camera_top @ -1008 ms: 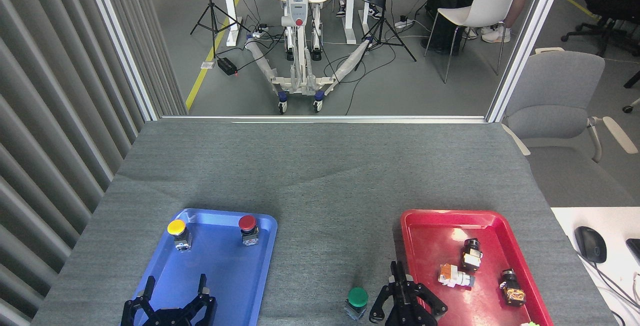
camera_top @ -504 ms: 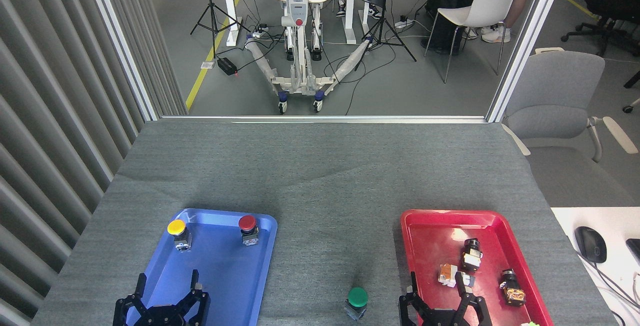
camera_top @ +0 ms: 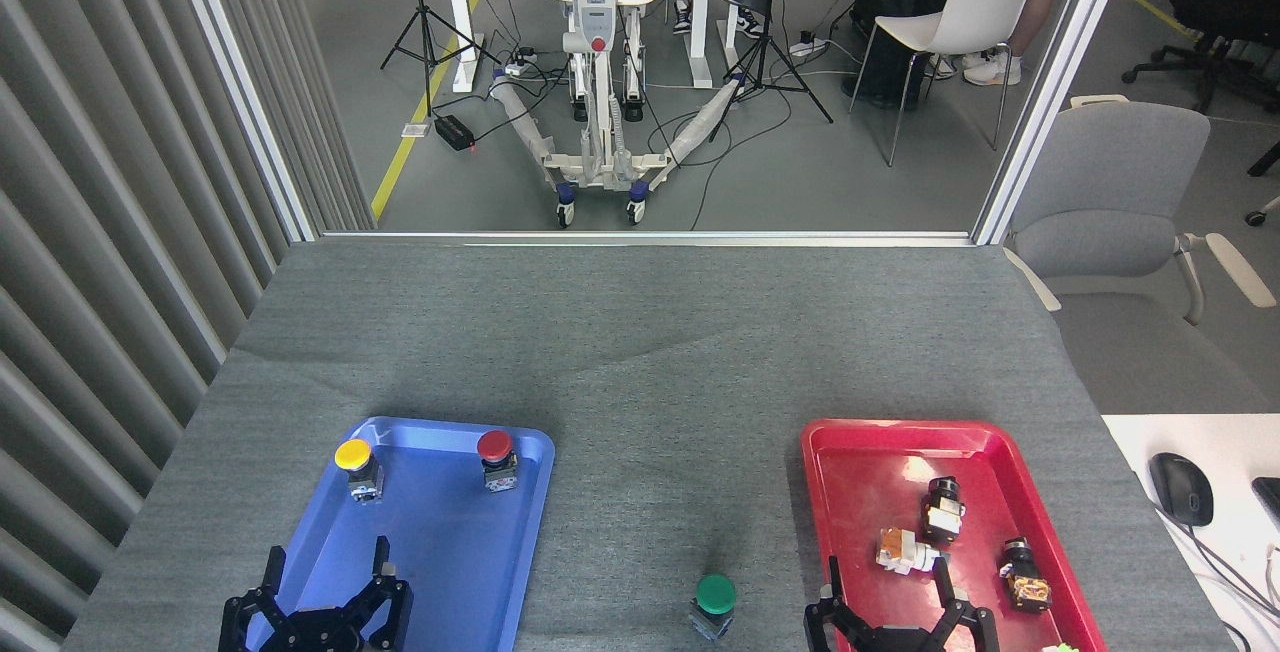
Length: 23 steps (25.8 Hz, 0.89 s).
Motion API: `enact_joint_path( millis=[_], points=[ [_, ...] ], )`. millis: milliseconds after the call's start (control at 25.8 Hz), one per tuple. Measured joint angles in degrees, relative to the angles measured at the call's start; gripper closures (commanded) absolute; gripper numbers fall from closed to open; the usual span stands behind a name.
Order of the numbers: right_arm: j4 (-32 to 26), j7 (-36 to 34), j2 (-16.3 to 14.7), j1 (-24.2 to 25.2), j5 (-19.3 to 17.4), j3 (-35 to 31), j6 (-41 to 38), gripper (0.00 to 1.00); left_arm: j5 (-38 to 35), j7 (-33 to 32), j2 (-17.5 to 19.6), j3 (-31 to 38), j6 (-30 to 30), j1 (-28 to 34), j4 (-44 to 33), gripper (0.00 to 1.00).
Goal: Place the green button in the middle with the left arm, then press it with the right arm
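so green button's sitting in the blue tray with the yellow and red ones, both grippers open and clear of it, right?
Not quite. The head view shows the green button on the bare grey cloth between the blue tray and red tray. The rest holds.

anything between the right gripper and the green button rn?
Nothing. In the head view, only bare grey table cloth separates the green button from the right gripper, which hangs open over the near-left corner of the red tray.
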Motion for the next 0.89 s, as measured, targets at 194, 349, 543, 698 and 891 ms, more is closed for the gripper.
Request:
enact_joint_path(
  millis=[194,349,543,698,891],
  points=[
    [-0.2,-0.1,-0.1,0.2,-0.1,0.0,0.1,0.00,0.1,-0.3,0.3,0.1,-3.1,-0.1,0.0,0.00],
    [-0.6,-0.3,-0.3,0.4,-0.1,-0.1,0.5,0.00,0.1,-0.4,0.4,0.5,-6.6,-0.2,0.0,0.00],
    [-0.9,-0.4,-0.6,0.8,-0.1,-1.0,0.6,0.00,0.2,-0.5,0.4,1.0,-8.3,-0.3,-0.2,0.00],
    [-1.2,-0.5,-0.8,1.2,-1.2,-1.9,0.6,0.00,0.2,-0.5,0.1,1.1,-9.9,-0.6,-0.5,0.00],
    [-1.3,-0.7,-1.4,1.5,-3.0,-3.7,0.2,0.00,0.4,-0.6,-0.1,1.1,-11.5,-1.3,-1.3,0.00]
  ],
)
